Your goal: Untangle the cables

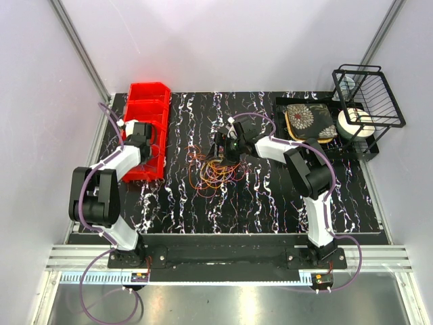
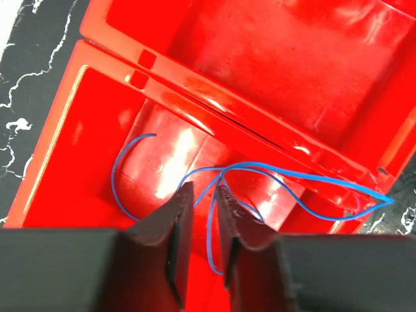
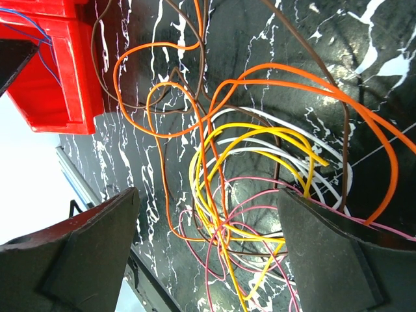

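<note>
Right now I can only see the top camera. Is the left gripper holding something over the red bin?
Observer: The left wrist camera shows a blue wire looping across the red bin. It runs through the narrow gap between the fingers of the left gripper. I can't tell if it's pinched.
Operator: Has the right gripper grabbed the messy pile?
Observer: Not yet. Its wrist camera shows the right gripper wide open, with the wire tangle showing between its fingers.
Operator: Is the pile all orange?
Observer: No. Close up there are also yellow wires, white wires and pink wires knotted in.
</note>
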### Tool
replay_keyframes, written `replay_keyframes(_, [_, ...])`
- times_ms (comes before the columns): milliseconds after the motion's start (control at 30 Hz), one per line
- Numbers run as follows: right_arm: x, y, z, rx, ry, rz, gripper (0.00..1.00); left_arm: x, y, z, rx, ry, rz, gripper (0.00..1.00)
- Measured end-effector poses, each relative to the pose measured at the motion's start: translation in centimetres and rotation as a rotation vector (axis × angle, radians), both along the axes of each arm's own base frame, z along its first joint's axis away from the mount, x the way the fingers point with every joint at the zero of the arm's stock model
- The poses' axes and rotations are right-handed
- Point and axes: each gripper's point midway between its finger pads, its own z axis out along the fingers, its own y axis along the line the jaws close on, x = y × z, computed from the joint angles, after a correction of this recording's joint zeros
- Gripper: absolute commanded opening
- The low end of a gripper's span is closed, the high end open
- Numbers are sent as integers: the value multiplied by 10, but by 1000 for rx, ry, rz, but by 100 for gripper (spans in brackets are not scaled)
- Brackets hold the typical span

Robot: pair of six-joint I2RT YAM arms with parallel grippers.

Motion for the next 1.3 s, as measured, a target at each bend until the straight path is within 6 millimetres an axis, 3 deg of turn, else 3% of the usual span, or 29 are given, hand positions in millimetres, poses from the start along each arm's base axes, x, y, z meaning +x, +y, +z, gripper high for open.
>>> replay_keyframes(133, [0,1,0,8,4,2,93,1,4,1,4,0,9,21])
replay_keyframes(200, [0,2,0,12,6,3,93,2,6,3,5,-4,11,34])
replay_keyframes(300, [0,3,0,17,10,5,93,5,6,4,5,-8,4,41])
replay_keyframes(600, [0,4,0,22,13,9,93,16,1,6,-9,-36,-48,43])
replay_keyframes(1067, [0,6,0,30,24,12,93,27,11,-6,-2,22,-47,0])
replay_keyframes(1300, [0,8,0,42,27,20,93,19,22,-5,48,40,-1,0])
